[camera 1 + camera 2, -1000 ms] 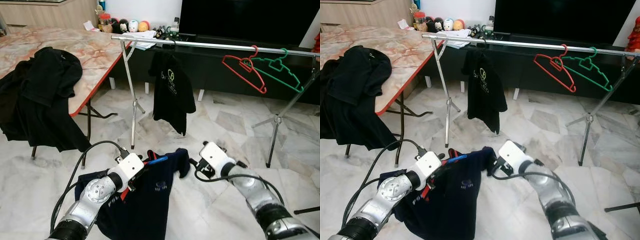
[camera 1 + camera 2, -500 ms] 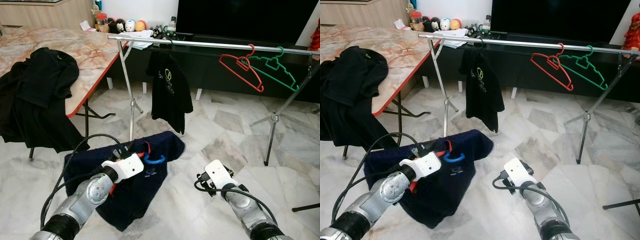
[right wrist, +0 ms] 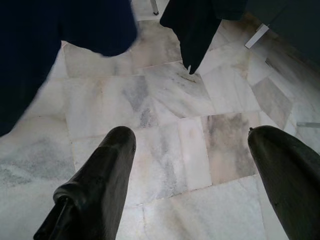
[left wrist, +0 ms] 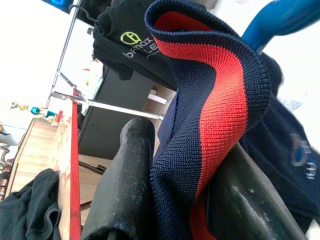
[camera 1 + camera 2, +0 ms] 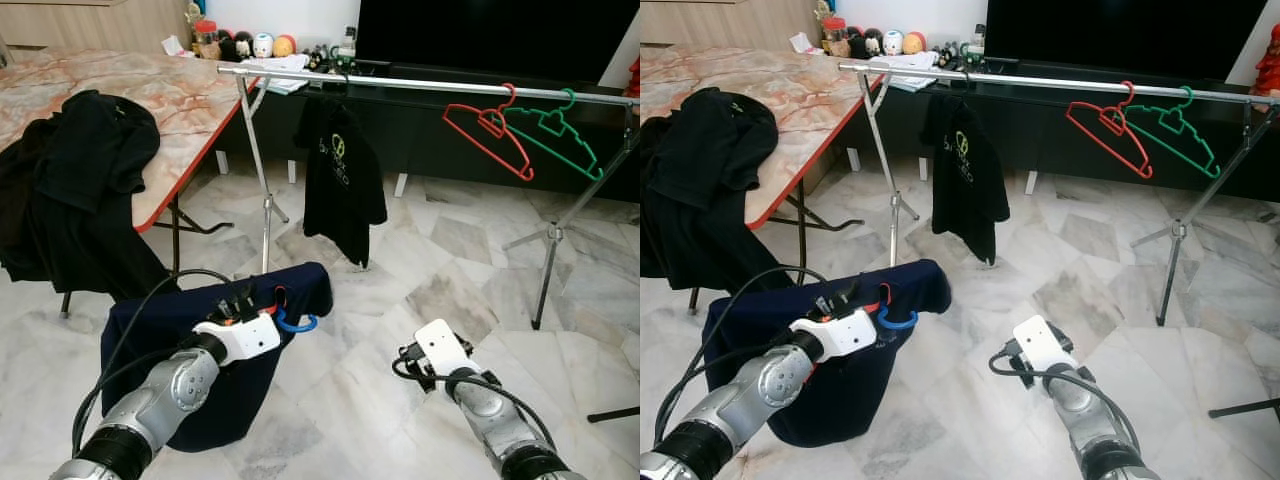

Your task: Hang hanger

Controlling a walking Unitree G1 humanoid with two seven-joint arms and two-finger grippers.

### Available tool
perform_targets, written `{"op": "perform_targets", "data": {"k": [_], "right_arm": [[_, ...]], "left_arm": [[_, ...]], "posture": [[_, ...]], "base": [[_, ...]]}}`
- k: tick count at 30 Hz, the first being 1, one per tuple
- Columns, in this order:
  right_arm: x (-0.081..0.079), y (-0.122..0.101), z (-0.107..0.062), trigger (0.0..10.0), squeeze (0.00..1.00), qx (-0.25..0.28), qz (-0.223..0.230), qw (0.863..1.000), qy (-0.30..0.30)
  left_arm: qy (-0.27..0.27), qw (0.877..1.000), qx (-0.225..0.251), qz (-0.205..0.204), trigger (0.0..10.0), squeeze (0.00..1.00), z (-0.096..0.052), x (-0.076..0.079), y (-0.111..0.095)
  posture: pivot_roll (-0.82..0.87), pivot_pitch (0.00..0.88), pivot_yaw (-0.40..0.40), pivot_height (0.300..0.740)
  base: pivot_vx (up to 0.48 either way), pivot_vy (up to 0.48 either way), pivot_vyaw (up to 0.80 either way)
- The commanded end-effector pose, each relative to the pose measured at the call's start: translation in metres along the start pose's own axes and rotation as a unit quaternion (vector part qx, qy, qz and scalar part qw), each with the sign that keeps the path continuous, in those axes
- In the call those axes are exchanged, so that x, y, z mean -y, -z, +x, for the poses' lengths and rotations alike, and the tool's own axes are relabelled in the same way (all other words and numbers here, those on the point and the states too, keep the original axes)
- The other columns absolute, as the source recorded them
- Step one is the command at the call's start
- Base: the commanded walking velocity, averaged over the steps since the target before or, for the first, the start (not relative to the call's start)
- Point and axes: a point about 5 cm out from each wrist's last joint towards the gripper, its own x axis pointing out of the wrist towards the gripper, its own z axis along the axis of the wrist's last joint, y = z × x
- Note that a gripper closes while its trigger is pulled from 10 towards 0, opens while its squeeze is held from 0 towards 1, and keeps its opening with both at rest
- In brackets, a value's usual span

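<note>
While left gripper point(image 5: 243, 305) clamps navy shirt point(image 5: 190, 370) collar, blue hanger point(image 5: 296, 323) hook poking out beside it | rail point(image 5: 420, 86) lies up and ahead, well apart, long axis left-right | right gripper point(image 3: 195, 165) spread wide, empty, high over floor

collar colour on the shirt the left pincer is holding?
Red inside, navy outside; the collar of the navy shirt shows best in the left wrist view, pinched in the left pincer.
</note>
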Motion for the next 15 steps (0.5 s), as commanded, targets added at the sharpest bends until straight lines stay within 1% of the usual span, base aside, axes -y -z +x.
{"op": "perform_targets", "data": {"k": [1,15], "right_arm": [[-0.0010,0.0059,-0.0012,10.0,0.00,-0.011,0.011,1.000,0.001],[-0.0010,0.0059,-0.0012,10.0,0.00,-0.011,0.011,1.000,0.001]], "left_arm": [[-0.007,1.000,0.008,0.012,10.0,0.00,0.0028,-0.0042,-0.0026],[-0.007,1.000,0.008,0.012,10.0,0.00,0.0028,-0.0042,-0.0026]], "posture": [[0.05,0.107,0.007,0.740],[0.05,0.107,0.007,0.740]], "base": [[0.000,0.000,0.00],[0.000,0.000,0.00]]}}
